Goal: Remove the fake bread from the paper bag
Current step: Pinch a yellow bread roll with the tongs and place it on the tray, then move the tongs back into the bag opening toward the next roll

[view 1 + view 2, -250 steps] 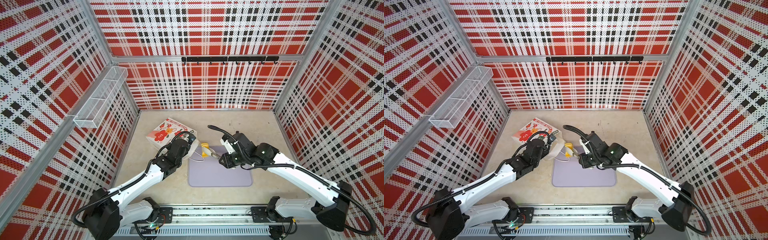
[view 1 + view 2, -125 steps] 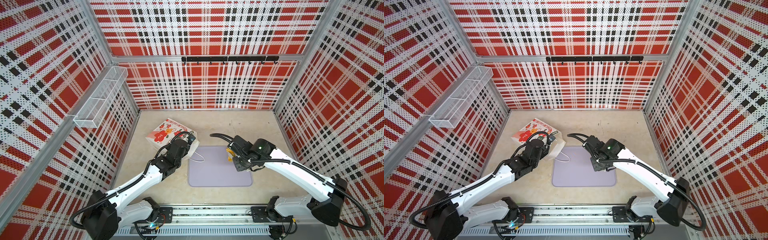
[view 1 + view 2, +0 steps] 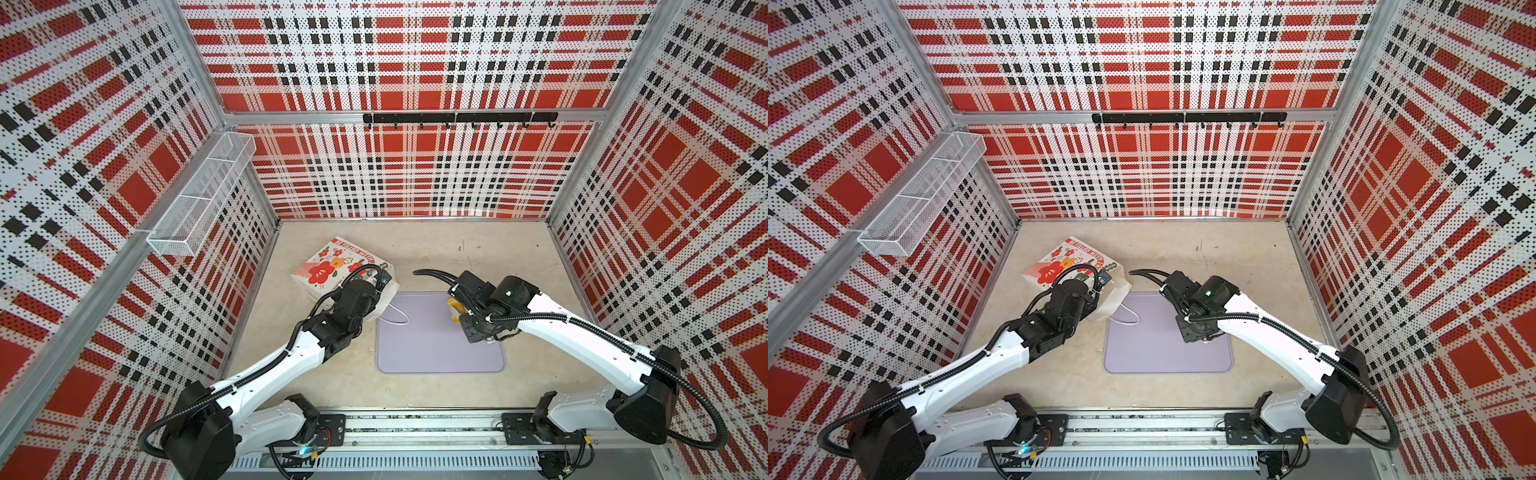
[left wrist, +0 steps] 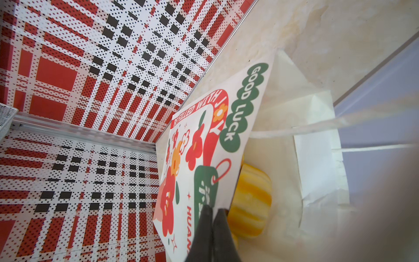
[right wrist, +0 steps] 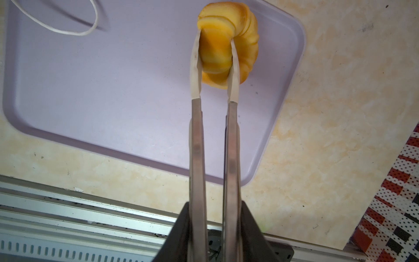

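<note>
One fluted ring bun [image 5: 226, 43] is out of the paper bag [image 3: 328, 270]: a second ago at the bag's mouth, now over a corner of the lavender tray [image 5: 113, 79]. Right gripper [image 5: 215, 36] clamps it, not yet let go. Left gripper [image 4: 212, 211] stays pinched on the bag's rim; a second bun [image 4: 251, 199] is left inside.

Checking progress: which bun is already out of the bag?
The ring bun pinched in tongs over the lavender tray; the striped bun sits inside the paper bag.
</note>
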You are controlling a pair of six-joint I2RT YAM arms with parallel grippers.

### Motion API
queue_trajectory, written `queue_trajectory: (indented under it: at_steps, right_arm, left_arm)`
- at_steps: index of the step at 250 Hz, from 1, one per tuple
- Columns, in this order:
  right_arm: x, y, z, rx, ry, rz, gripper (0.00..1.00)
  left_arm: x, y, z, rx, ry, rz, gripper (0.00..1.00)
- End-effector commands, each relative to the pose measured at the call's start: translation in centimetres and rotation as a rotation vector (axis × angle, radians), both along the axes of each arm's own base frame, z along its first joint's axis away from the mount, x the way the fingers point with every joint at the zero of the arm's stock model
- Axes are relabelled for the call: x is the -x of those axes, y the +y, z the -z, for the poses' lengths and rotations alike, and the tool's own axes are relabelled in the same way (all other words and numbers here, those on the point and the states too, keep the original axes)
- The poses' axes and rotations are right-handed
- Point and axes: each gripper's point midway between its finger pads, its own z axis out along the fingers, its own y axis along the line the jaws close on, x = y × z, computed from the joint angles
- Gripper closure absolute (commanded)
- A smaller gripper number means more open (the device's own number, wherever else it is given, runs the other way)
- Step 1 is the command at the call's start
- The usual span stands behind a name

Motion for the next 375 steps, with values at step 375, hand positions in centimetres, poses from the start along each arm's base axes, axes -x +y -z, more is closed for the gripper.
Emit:
queue_trajectory:
  at_steps: [375]
  right_arm:
    - [-5.6,23.3,-1.0,-1.11,0.124,-0.061,0.58]
  left_arm:
    - [1.5,0.1,0.7,0.017,0.005,0.003,1.0]
